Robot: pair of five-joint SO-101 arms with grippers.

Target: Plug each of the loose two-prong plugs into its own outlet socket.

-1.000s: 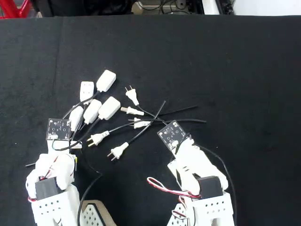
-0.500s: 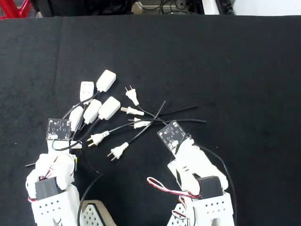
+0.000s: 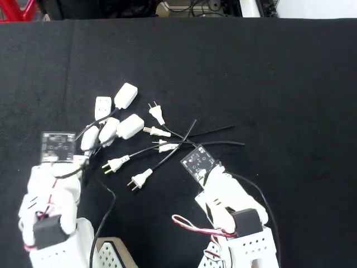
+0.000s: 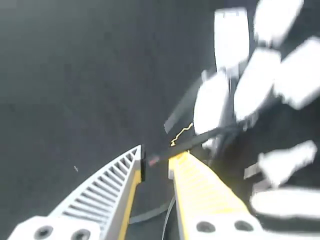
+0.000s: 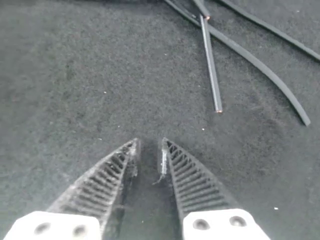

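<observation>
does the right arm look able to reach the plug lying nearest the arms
Probably yes: the plug lies alone on bare table beside the right gripper, with only a thin cord between them.

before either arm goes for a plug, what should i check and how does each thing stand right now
1. Left gripper empty: not ok, a black cord's end is between the fingers.
2. Right gripper empty: ok, slightly open above the bare table.
3. Plugs free to pick: ok, five lie unplugged between the arms.
4. Sockets free: ok, none has a plug in it.
5. Socket openings facing a usable way: cannot tell.
6. Cables out of the way: not ok, they cross among the middle plugs.
</observation>
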